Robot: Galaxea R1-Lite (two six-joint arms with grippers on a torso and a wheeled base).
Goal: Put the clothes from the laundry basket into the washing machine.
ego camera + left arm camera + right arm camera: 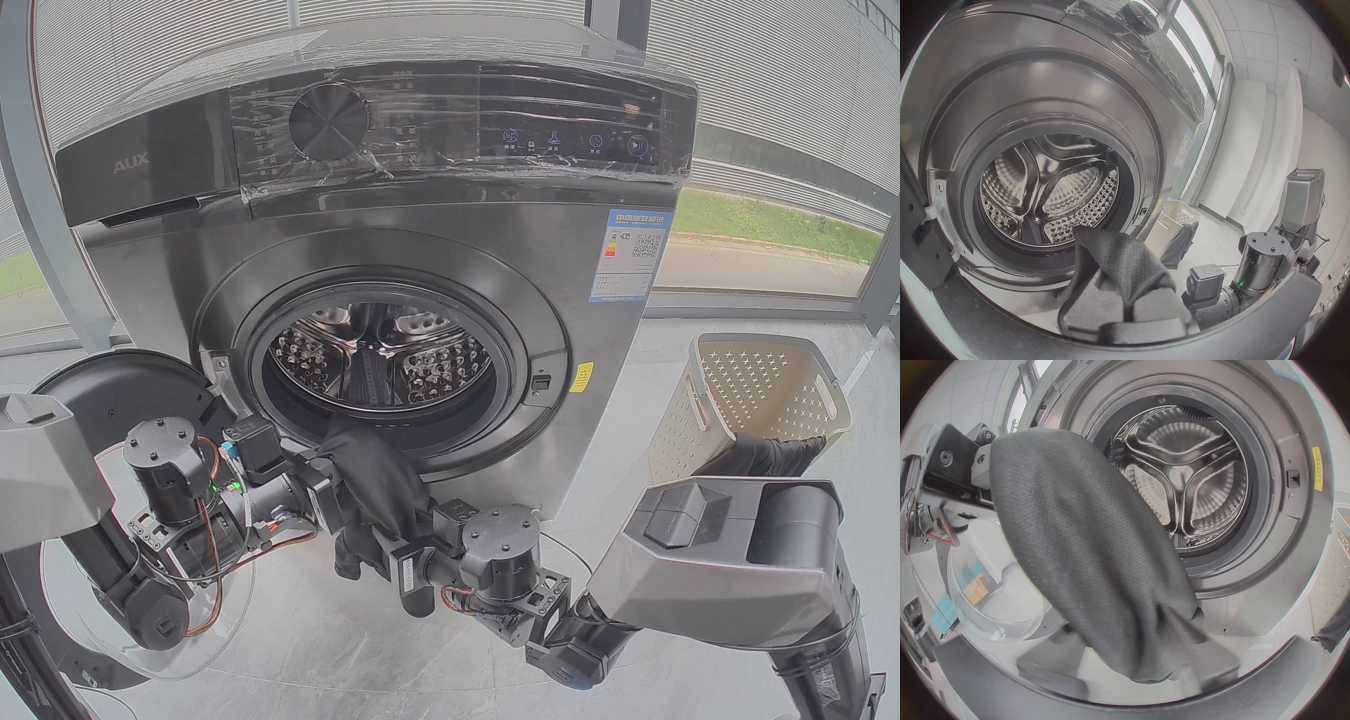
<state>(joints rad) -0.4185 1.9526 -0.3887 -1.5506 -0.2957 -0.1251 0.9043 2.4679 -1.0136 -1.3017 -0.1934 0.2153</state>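
Head view, far left: the door (103, 394) of the washer (450, 234) stands swung wide open, out of the arms' way, so the mouth of the drum (375, 361) is free. Next comes the left gripper (323, 489), low at the left lip of the opening and clenched on a black garment (375, 478). The left wrist view has the cloth wedged between the two pads (1087, 307) and rising in a fold toward the drum.

The garment hangs just in front of the lower rim of the opening, outside the drum. It is humped up between the arms with a tail dangling below. Holding it at rim height looks meant to let it be pushed straight in rather than dropped on the floor.

Just right of it, the right gripper (392, 551) sits under the cloth's lower end, pointing back toward the left one. It is still closing and does not yet grip the bundle. Two arms on one piece probably keep loose ends from catching on the door seal.

Far right, the basket (797, 370) stands on the floor beside the washer, well apart from both grippers. A second garment (769, 455) is draped over its near rim, so by my reckoning at least one more trip is needed.
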